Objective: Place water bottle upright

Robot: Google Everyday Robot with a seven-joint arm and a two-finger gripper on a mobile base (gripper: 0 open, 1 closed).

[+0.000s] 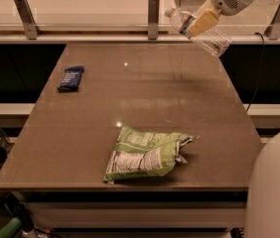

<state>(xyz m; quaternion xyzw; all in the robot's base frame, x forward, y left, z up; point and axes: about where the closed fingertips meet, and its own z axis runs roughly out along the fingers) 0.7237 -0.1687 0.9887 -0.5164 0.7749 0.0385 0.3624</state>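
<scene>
The water bottle [210, 37], clear ribbed plastic with a white cap at its upper left end and a dark blue label, hangs tilted in the air above the table's far right corner. My gripper [199, 24] is shut on the water bottle near its label, with a yellowish finger [203, 22] across it. The arm comes in from the top right. The bottle lies slanted, cap up-left and base down-right, not touching the table [145, 98].
A green chip bag [147, 153] lies near the table's front edge. A dark blue snack bar [71, 78] lies at the left. Metal railing posts [153, 16] stand along the back edge. My white robot body [274, 192] fills the lower right.
</scene>
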